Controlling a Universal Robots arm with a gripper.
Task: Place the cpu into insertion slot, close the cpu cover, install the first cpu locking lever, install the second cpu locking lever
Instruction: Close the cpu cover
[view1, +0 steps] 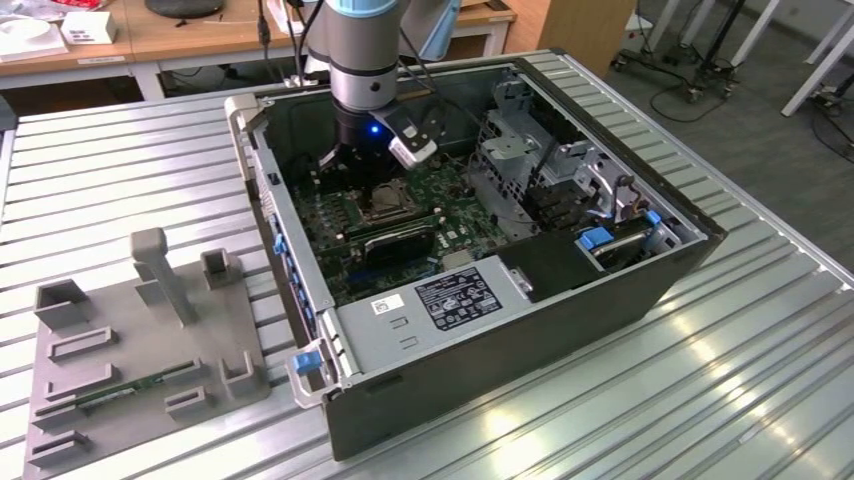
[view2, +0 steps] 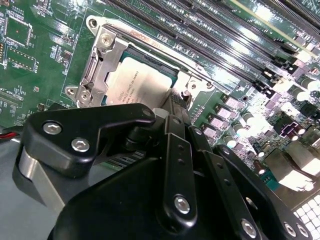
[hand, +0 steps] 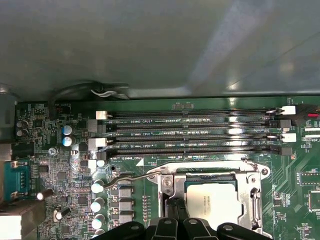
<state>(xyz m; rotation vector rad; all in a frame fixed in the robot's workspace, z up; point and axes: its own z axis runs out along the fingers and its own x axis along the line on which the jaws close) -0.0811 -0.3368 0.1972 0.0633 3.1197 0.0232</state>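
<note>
The gripper (hand: 176, 202) sits low inside the case (view1: 534, 330), just above centre in the exterior view, its fingers (hand: 171, 211) pressed together with nothing visible between them. The tips meet one edge of the cover (hand: 254, 200), which lies flat over the slot (view1: 387, 203). The cpu (hand: 215, 202) is seated in that slot — its pale face shows through the cover's window in both wrist views. A lever (hand: 131, 176) juts out sideways from the socket corner over the board (hand: 65, 200); whether it is latched I cannot tell. The step in hand looks like pressing the cover shut. To do it well, I judge the push should land on the metal frame, not on the chip, go straight down, and be gentle — the memory slots (hand: 190, 135) and capacitors (hand: 97, 187) stand close by.
</note>
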